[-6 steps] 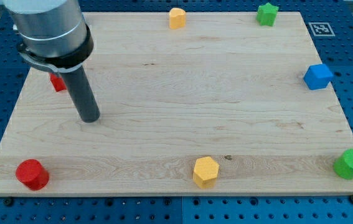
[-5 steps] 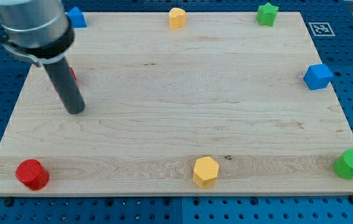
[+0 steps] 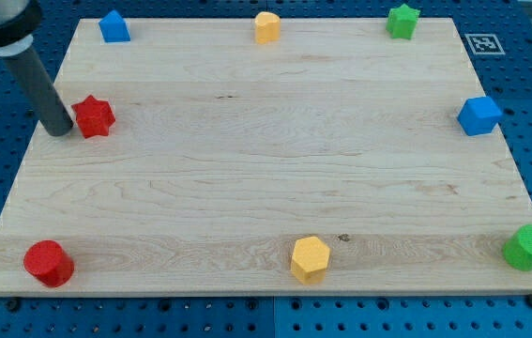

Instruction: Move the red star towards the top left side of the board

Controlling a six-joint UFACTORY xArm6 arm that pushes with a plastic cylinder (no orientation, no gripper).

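My tip (image 3: 59, 131), fingerless, has swung from below-right to the red star's (image 3: 94, 115) left side, poorly placed for pushing it up-left.

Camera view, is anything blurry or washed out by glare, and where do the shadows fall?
Camera view: evenly lit and sharp; the light wooden board shows no glare; the red star block and the yellow hexagonal block cast only faint shadows; my tip, just to the view's left of the star, is crisp; the arm is cropped at the top left.

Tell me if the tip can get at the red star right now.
Probably yes: my tip sits just to the view's left of the red star, nothing between them. From that side, though, a push goes rightward, not toward the top left.
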